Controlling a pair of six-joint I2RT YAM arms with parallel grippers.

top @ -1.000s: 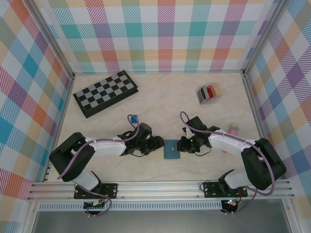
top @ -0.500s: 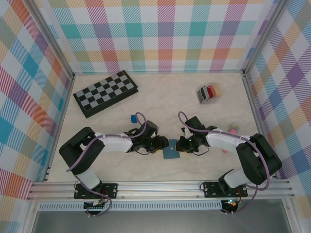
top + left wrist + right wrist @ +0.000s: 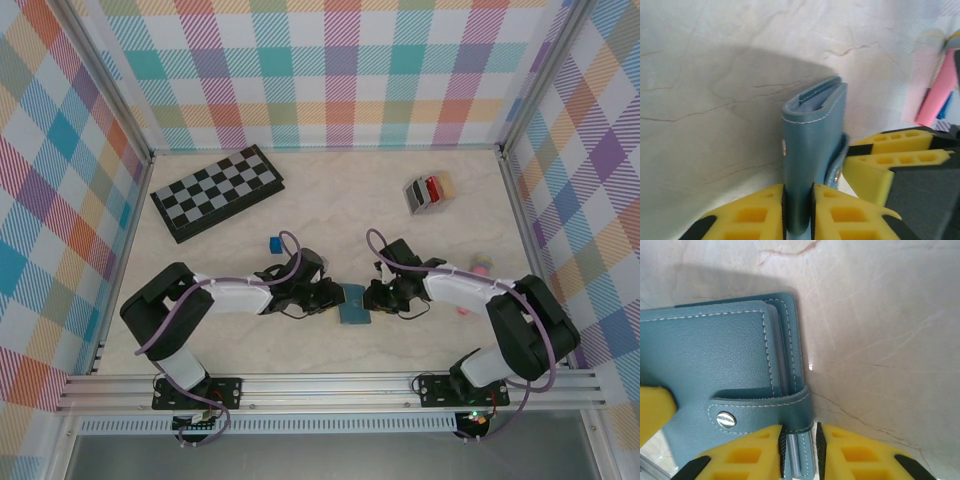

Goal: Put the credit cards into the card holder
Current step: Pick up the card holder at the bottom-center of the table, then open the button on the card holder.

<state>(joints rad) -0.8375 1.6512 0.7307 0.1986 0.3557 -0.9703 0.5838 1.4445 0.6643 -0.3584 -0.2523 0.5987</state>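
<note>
Blue-grey stitched wallet [image 3: 353,305] on the marbled worktop [image 3: 330,210]. Left tool [image 3: 338,297] is clamped on the wallet's left edge. Right tool [image 3: 368,297] is clamped on the wallet's snap-strap edge. Light-grey card holder [image 3: 418,196] stands well beyond the wallet, far right, carrying black, red and tan credit cards [image 3: 433,187].

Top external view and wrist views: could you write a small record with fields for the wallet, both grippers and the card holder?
wallet: blue-grey, strap with metal snap, between the two grippers
left gripper: shut on the wallet's edge
right gripper: shut on the wallet at the strap side
card holder: far right of table, apart from both grippers
credit cards: some upright in the card holder
chessboard: far left
</note>
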